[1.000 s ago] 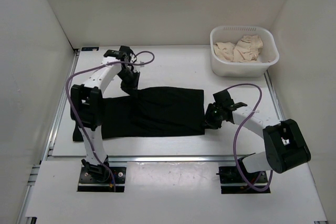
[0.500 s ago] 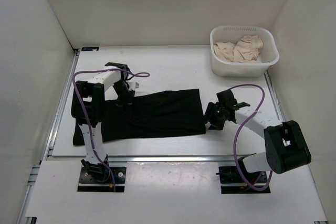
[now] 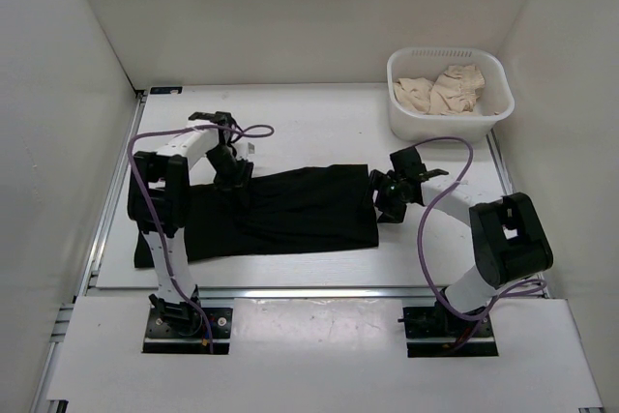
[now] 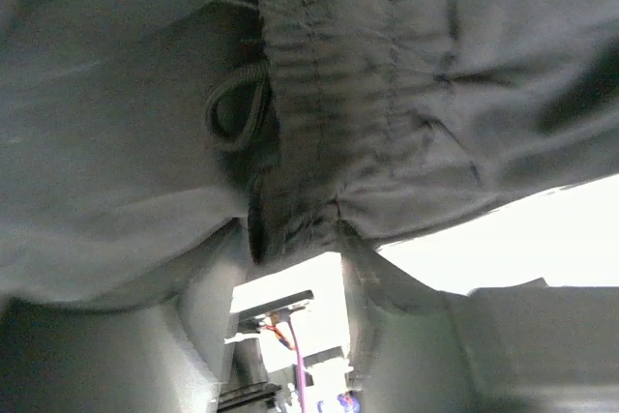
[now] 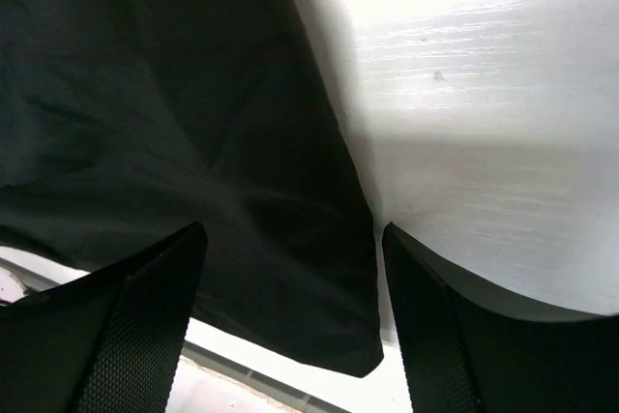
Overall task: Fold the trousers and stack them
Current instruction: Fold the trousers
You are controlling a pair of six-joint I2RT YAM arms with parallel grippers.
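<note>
The black trousers (image 3: 290,210) lie folded lengthwise across the middle of the table. My left gripper (image 3: 232,169) sits low at their upper edge, just left of the middle. In the left wrist view the gathered waistband (image 4: 387,74) and a drawstring loop (image 4: 237,113) fill the frame, and the left gripper (image 4: 290,258) shows a gap between its fingers, with cloth bunched at the tips. My right gripper (image 3: 382,198) is at the trousers' right edge. In the right wrist view this gripper (image 5: 295,239) is open wide, straddling the black fabric's (image 5: 145,94) edge just above it.
A white tub (image 3: 445,128) holding beige clothes (image 3: 445,89) stands at the back right corner of the white table (image 3: 309,123). Walls enclose the table on three sides. A metal rail (image 3: 104,220) runs along the left edge.
The left gripper lowered the waist end onto the table and its jaws parted. The right gripper moved back over the trousers' right edge and opened wider.
</note>
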